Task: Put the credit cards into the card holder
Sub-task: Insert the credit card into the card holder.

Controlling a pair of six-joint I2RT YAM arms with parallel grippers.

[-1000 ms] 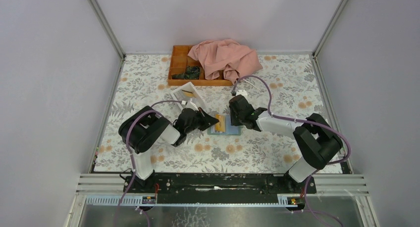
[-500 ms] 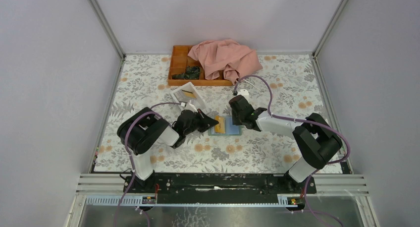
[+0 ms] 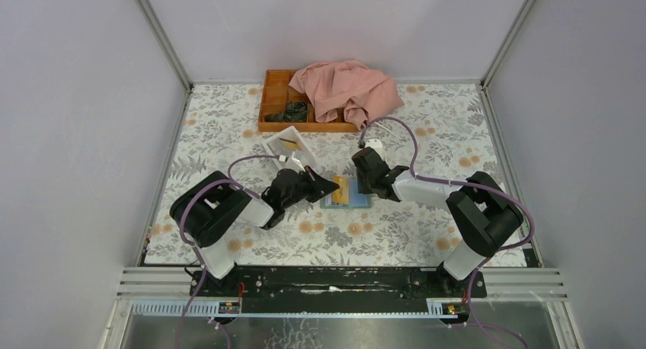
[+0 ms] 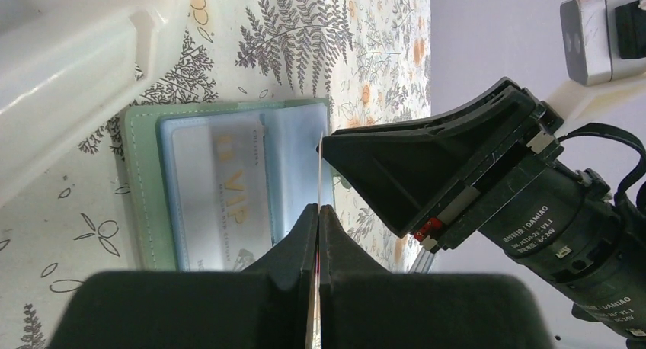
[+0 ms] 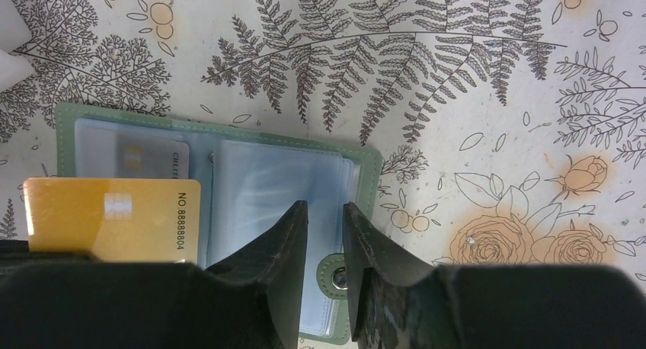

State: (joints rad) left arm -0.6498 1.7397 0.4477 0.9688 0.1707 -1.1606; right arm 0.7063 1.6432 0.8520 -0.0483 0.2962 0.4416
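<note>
The card holder (image 3: 352, 199) lies open on the floral table, grey-green outside (image 5: 370, 166), pale blue clear sleeves inside. A greyish credit card (image 4: 221, 196) sits in its left sleeve. My left gripper (image 4: 318, 208) is shut on an orange credit card (image 5: 114, 216), seen edge-on (image 4: 318, 174) in its own view; the card hovers over the holder's left half (image 3: 340, 187). My right gripper (image 5: 325, 208) stands over the holder's right half, jaws a narrow gap apart, nothing clamped. The holder's snap tab (image 5: 333, 276) shows between them.
A white open-topped box (image 3: 288, 147) stands just left of and behind the holder, close to my left gripper (image 3: 329, 186). An orange wooden tray (image 3: 276, 101) with dark items and a pink cloth (image 3: 346, 90) sit at the back. Pale grey walls enclose the table.
My left gripper has edged slightly right with the orange card, and that arm's elbow has shifted left. The right arm has barely moved.
</note>
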